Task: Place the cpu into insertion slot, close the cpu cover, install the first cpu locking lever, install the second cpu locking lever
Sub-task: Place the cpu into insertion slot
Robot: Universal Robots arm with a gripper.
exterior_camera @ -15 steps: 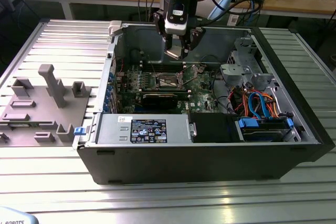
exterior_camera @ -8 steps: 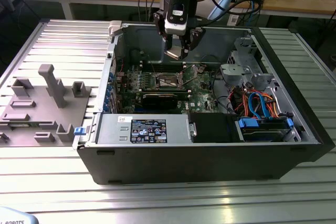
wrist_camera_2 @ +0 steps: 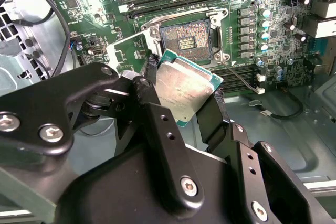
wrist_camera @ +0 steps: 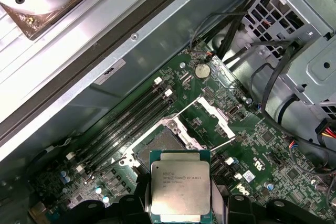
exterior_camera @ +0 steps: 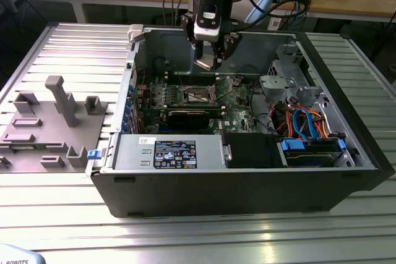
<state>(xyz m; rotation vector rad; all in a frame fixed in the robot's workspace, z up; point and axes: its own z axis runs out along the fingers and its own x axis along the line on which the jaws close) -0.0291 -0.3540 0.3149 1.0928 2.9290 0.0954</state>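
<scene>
One gripper grips the cpu by opposite edges, above the insertion slot, cpu cover raised beside it. The chip looks light, rigid and fragile; edges seem safest to hold.

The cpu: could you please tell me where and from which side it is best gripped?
By two opposite edges, from the metal-top side, as the gripper does: the cpu is a thin flat square, and its underside must stay free to face the insertion slot.
</scene>
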